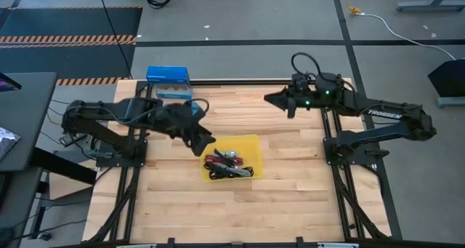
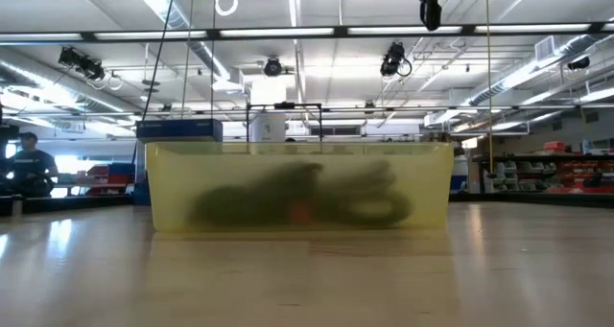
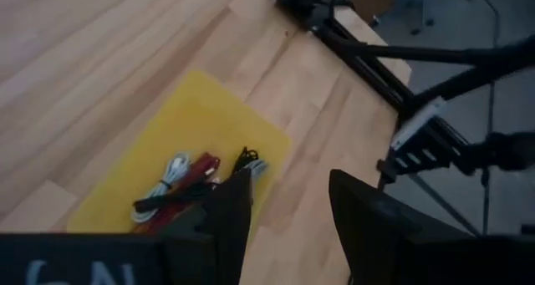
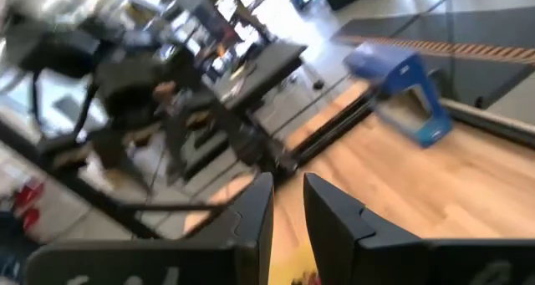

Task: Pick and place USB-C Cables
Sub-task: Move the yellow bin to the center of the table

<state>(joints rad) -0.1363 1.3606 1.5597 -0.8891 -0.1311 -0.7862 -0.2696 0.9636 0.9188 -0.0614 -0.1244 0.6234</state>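
Yellow bin sits near the middle of the wooden desk, with the cables piled inside it, mostly in the half nearer the front edge. Bundles lie tangled: black, red and pale grey ones overlap, so single long axes are hard to call; the heap as a whole runs across the bin, left to right in the high view. Left wrist view shows a grey-white bundle and a red one lying side by side, both slanted along the bin's diagonal, plus a small black one beside them. Low view shows the heap as a dark blur with a red spot through the bin's translucent wall.

Left claw hangs high above the bin's left rear corner, fingers apart, nothing between them. Right claw is up near the desk's rear edge, well apart from the bin, fingers a small gap apart, empty.

Blue box stands at the rear left edge of the desk. A person shows in the room far behind.
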